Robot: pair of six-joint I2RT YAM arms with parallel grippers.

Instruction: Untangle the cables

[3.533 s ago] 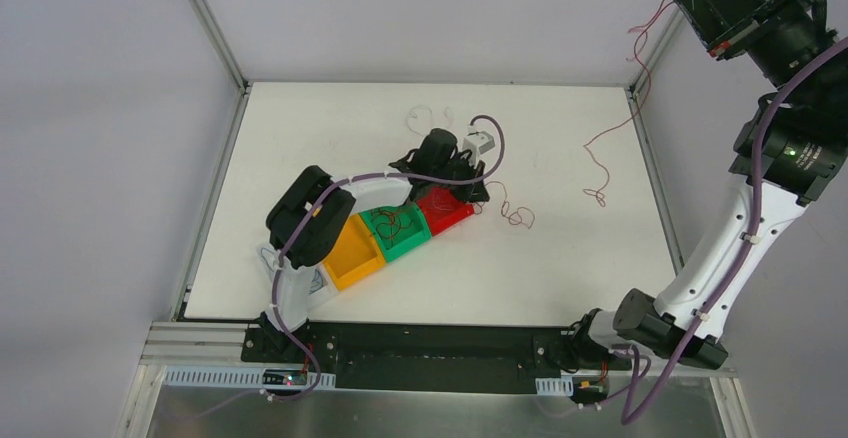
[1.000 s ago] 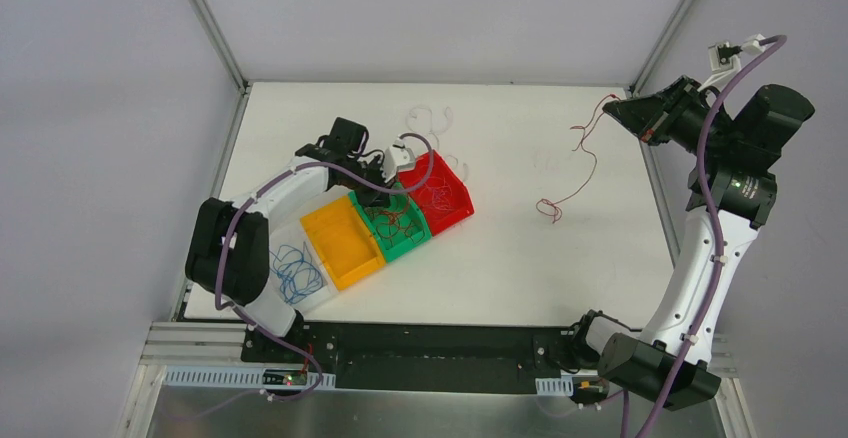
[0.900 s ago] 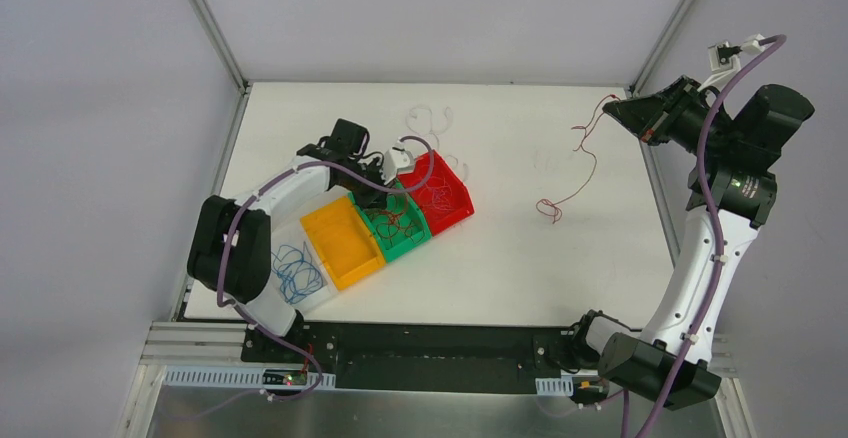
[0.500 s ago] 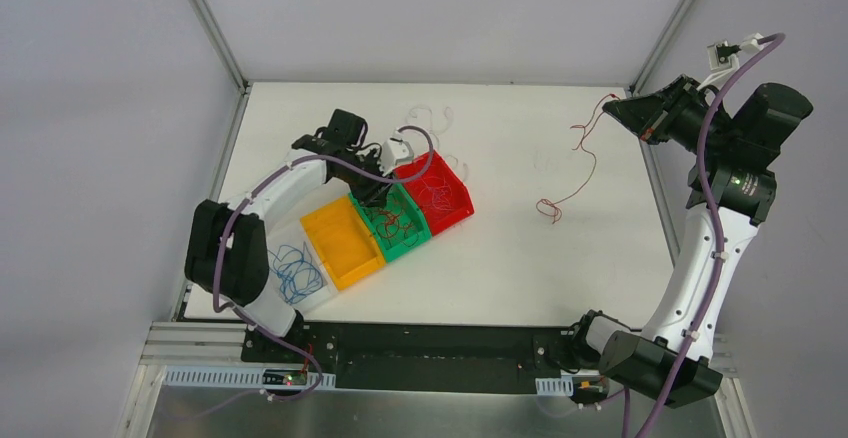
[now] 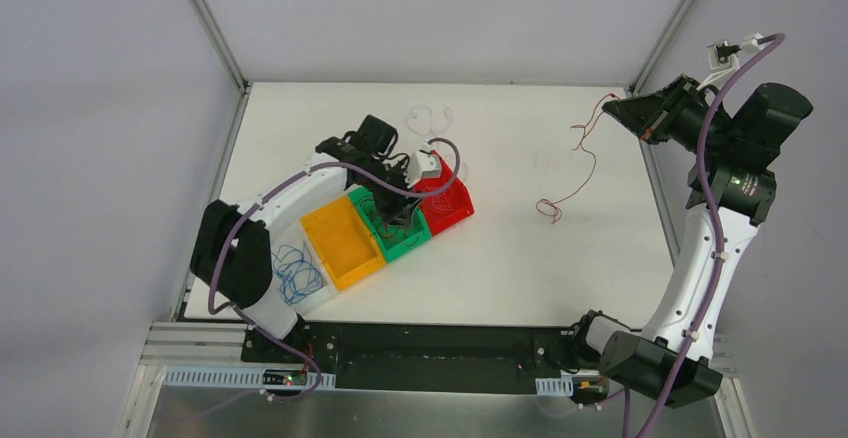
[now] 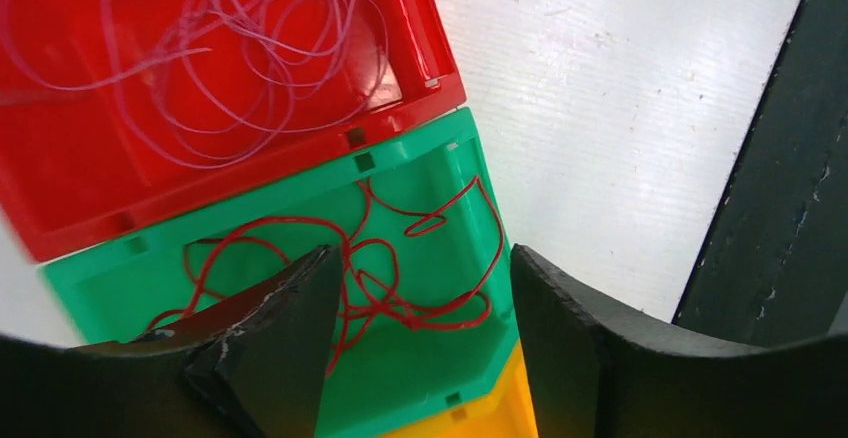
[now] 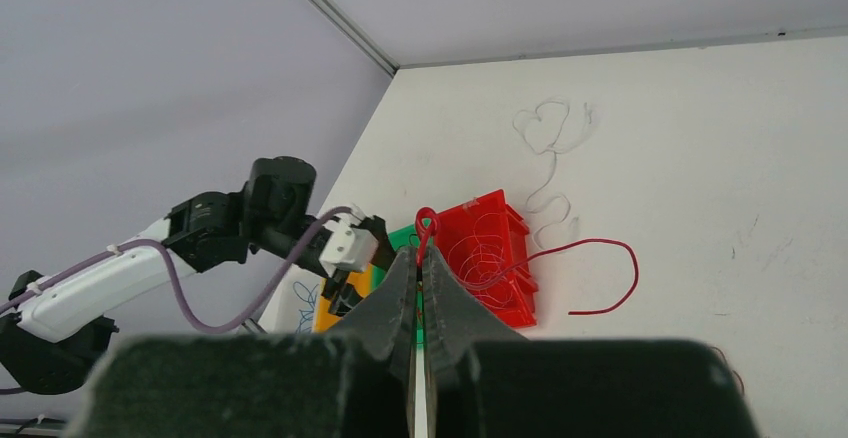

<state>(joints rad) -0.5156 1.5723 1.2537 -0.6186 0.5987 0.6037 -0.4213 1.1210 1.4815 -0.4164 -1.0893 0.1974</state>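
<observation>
The left tool (image 6: 415,293) is hovering with its fingers spread above the green bin (image 6: 400,153) at centre-left of the top view, gripping nothing; red cables (image 6: 375,303) are lying coiled inside that bin, pale cables (image 6: 270,58) in the red bin (image 6: 425,38) beside it, blue cables (image 5: 293,266) in the clear bin (image 5: 310,293) at lower left. The right tool (image 7: 415,258) is pressing its fingers together on a hanging red cable (image 5: 548,210), which is trailing from upper right down to the table (image 5: 560,268); a white cable (image 5: 428,118) is lying loose at upper centre. These wires are looking hair-fine, light and springy, probably snagging easily; pinching near an end or loop is seeming safest.
</observation>
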